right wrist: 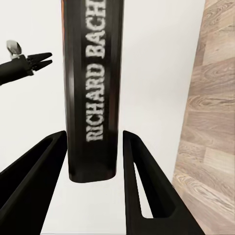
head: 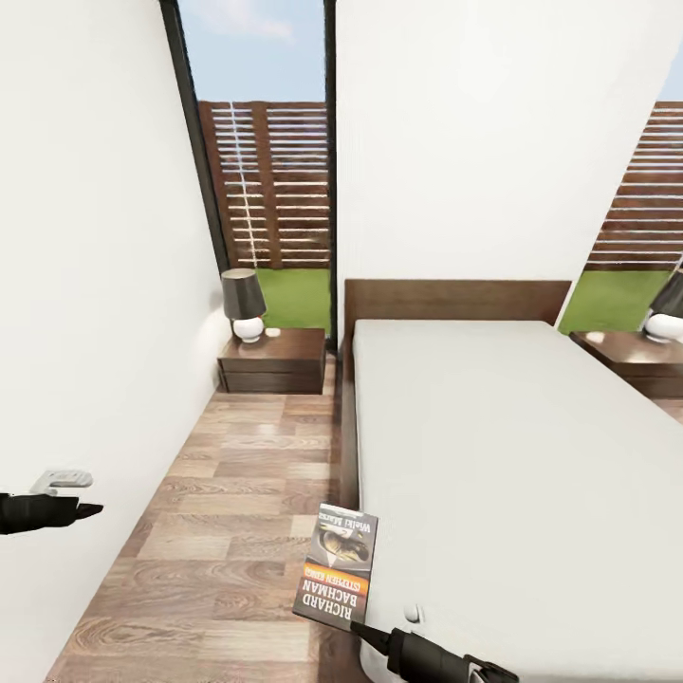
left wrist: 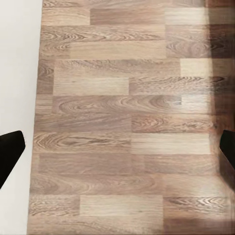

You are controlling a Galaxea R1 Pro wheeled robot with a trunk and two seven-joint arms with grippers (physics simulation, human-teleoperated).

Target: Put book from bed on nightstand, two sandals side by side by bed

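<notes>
The book (head: pixel 337 567), with a dark cover, an orange band and white lettering, hangs over the floor just off the bed's near left corner. My right gripper (head: pixel 378 637) is shut on its lower edge. In the right wrist view the book (right wrist: pixel 93 88) stands between the two black fingers (right wrist: pixel 147 186). The bed (head: pixel 512 446) has a pale grey mattress and a dark wooden headboard. A nightstand (head: pixel 275 359) stands left of it and a second nightstand (head: pixel 637 359) to its right. My left gripper (head: pixel 81 510) hovers open by the white wall, over bare floor (left wrist: pixel 117 122). The sandals are out of view.
Each nightstand carries a dark-shaded lamp (head: pixel 245 304) (head: pixel 667 313). A white wall (head: pixel 85 285) borders the left side. A strip of wood-plank floor (head: pixel 237 493) runs between the wall and the bed. Tall windows show a slatted fence.
</notes>
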